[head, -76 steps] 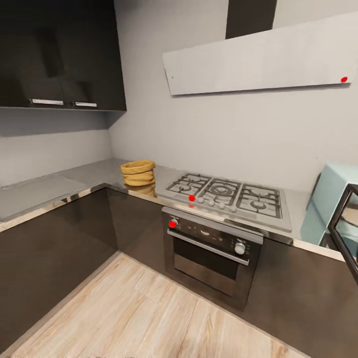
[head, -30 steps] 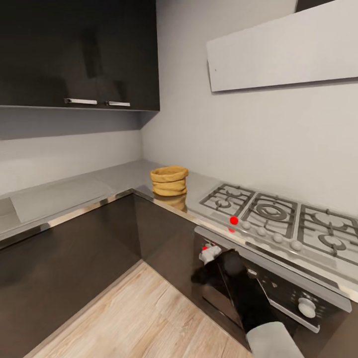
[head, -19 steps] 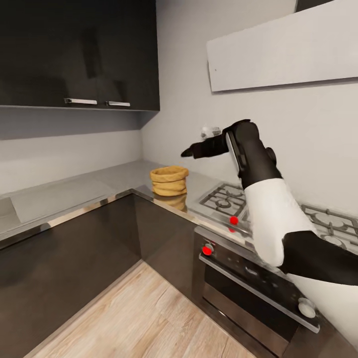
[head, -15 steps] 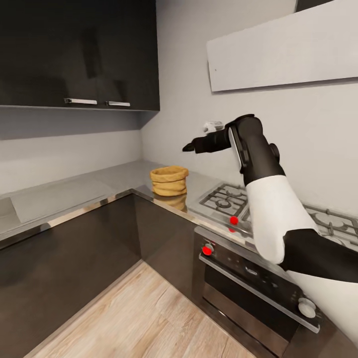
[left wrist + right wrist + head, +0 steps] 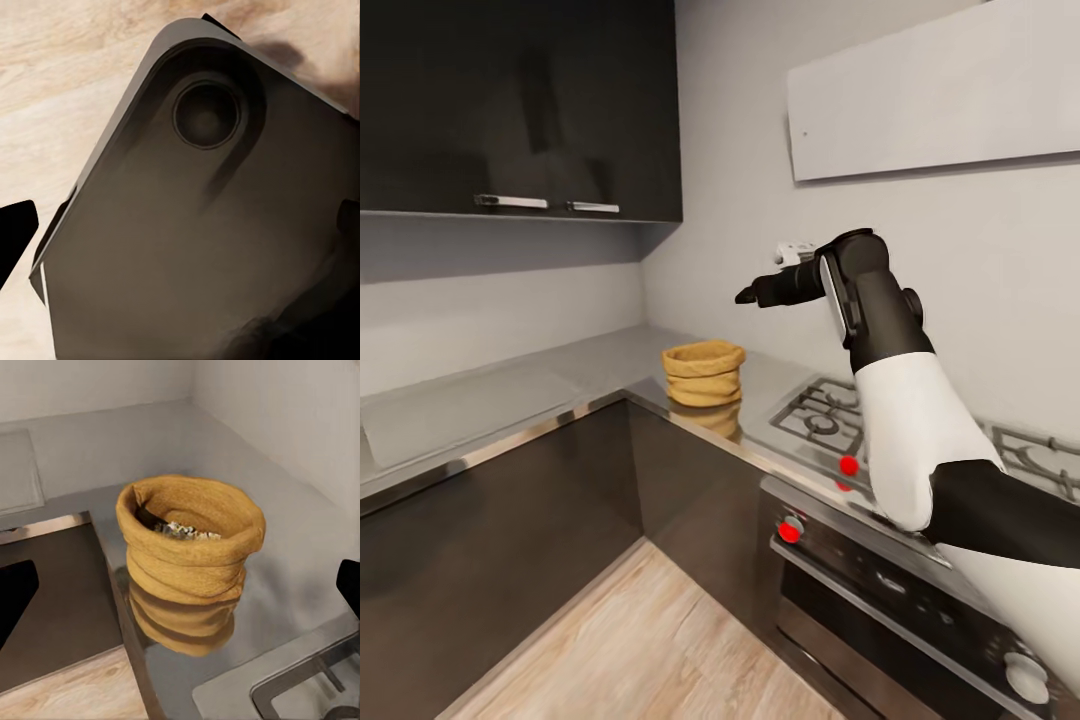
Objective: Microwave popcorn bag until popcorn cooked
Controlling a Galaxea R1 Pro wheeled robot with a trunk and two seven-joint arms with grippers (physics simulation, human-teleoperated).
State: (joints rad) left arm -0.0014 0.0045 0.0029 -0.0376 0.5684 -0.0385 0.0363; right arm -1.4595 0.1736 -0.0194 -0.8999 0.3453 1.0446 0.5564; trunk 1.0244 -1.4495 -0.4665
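You are holding the right gripper [image 5: 745, 296] raised above the popcorn bag [image 5: 703, 372], fingers spread wide and empty, lining up a descent. The bag is sitting upright on the surface [image 5: 540, 385] near its front edge, hob [image 5: 822, 415] at 3 o'clock, open room at 9. The left gripper is open.

The right arm rises from the lower right of the head view, its white forearm section angled upward to a black wrist near frame centre. From there the right gripper [image 5: 748, 296] extends horizontally toward the left of the frame, held high. Its dark fingertips [image 5: 15, 596] sit at opposite edges of the right wrist view, spread wide apart.
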